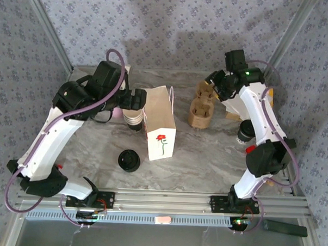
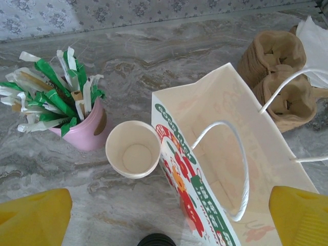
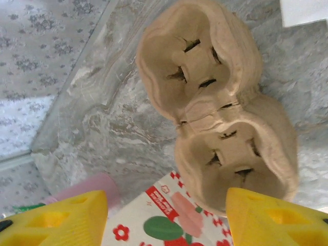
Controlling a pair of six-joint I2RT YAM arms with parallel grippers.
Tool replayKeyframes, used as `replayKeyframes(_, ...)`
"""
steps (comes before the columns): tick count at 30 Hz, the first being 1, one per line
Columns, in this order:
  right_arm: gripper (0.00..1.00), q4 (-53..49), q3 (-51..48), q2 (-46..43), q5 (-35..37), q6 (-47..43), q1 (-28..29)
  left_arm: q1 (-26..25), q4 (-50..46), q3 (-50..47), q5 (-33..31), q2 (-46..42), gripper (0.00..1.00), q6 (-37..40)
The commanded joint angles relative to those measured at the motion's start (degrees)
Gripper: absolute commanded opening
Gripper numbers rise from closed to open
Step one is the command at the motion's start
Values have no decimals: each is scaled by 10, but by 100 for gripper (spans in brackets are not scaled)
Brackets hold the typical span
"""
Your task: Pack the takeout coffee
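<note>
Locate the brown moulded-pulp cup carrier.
Top view: the brown moulded-pulp cup carrier sits right of centre, beside the white paper bag, beneath the right gripper.

Paper bag (image 1: 161, 115) upright at centre, red flower (image 1: 161, 138) on its near face. Stacked cups (image 1: 134, 120) just beside its left, under left arm (image 1: 72, 113). Black lids (image 1: 129, 159) nearer front. Brown cup carrier (image 1: 201, 109) right of bag; lidded cup (image 1: 244, 132) beside right arm (image 1: 262, 119).
</note>
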Motion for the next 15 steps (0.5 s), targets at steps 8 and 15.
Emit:
replayKeyframes(8, 61, -168, 158, 120, 144, 465, 40, -5, 68, -94, -20, -76, 99, -12)
replayKeyframes(15, 63, -312, 315, 256, 60, 592, 44, -5, 80, -124, -37, -106, 100, -12)
